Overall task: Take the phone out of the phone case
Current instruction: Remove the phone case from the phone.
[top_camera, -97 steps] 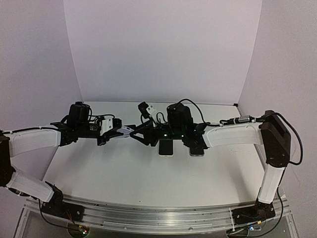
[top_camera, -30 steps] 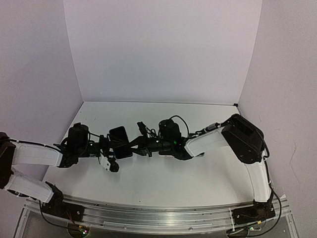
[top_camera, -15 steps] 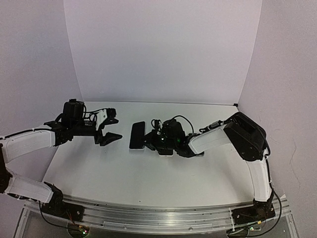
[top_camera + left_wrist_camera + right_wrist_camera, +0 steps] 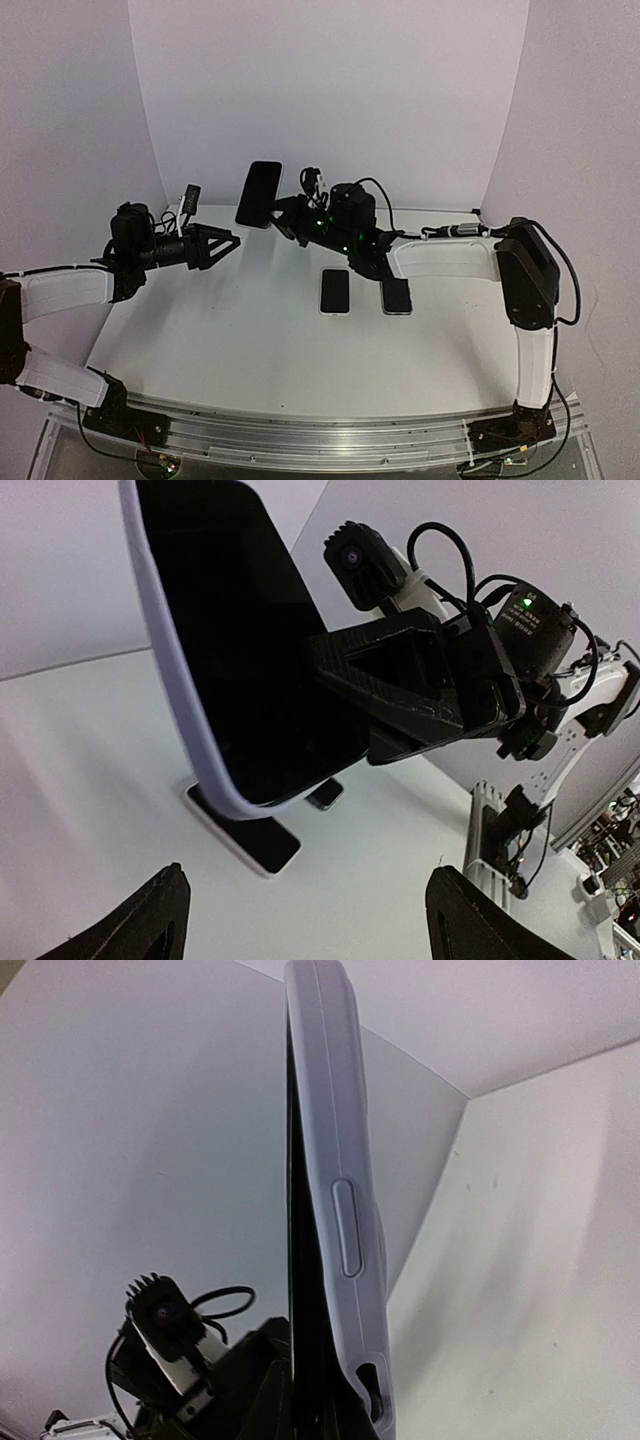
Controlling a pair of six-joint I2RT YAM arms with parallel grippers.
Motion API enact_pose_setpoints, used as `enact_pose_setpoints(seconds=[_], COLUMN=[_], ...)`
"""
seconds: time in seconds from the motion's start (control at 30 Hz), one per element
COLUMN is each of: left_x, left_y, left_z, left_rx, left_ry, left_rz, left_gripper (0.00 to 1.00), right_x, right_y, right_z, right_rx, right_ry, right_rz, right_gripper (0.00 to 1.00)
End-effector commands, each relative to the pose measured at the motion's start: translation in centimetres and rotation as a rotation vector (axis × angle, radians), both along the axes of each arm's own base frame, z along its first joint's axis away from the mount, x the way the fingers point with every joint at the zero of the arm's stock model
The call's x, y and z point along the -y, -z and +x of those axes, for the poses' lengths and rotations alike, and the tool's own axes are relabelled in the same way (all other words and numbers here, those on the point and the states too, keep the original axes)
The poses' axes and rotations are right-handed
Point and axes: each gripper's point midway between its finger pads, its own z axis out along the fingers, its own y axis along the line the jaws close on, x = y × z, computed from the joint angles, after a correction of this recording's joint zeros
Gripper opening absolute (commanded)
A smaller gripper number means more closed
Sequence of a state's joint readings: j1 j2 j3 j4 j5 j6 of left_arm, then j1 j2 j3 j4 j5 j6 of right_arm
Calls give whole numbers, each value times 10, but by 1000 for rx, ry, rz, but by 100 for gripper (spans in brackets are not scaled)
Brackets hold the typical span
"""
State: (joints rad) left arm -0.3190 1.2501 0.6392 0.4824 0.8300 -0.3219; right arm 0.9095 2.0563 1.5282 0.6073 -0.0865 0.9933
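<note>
- A white table (image 4: 250, 340) filled the lower centre of the frame.
- A white-edged phone (image 4: 335, 291) lay flat on it, just right of centre.
- A darker phone (image 4: 397, 296) lay flat just beside it, further right, apart.

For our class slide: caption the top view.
Right tool holds cased phone aloft; open left tool faces it.

Phone (image 4: 259, 193) in phone case (image 4: 340, 1210): aloft over rear of table (image 4: 250, 350), in right gripper (image 4: 284, 216). Left gripper (image 4: 222, 243): left of it, apart, lower. Left handset (image 4: 335, 291), right handset (image 4: 397, 296): flat on table, side by side, before the right gripper
</note>
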Motion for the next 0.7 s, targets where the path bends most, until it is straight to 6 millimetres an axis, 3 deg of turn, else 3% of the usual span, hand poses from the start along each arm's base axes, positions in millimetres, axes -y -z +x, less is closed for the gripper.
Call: enact_pose_setpoints(seconds=[0.0,0.17,0.27,0.47,0.67], left_x=[24,30,27,23,25], left_y=[-66,-90,-100,-115,-121], left_z=[-10,-10,-7,1,-12], left_rx=[153,202,231,276,365], left_ry=[54,49,21,-33,15], left_rz=[-170,-217,-232,-251,-231], left_gripper=[80,63,58,40,18], right_x=[-4,-13,-16,-18,-18], right_y=[-110,-131,-140,-147,-147], right_z=[-24,-34,-40,-49,-50], right_rx=[208,247,268,277,271], right_ry=[-22,-48,-58,-71,-70], right_rz=[202,248,264,296,312], right_gripper=[0,0,0,0,0])
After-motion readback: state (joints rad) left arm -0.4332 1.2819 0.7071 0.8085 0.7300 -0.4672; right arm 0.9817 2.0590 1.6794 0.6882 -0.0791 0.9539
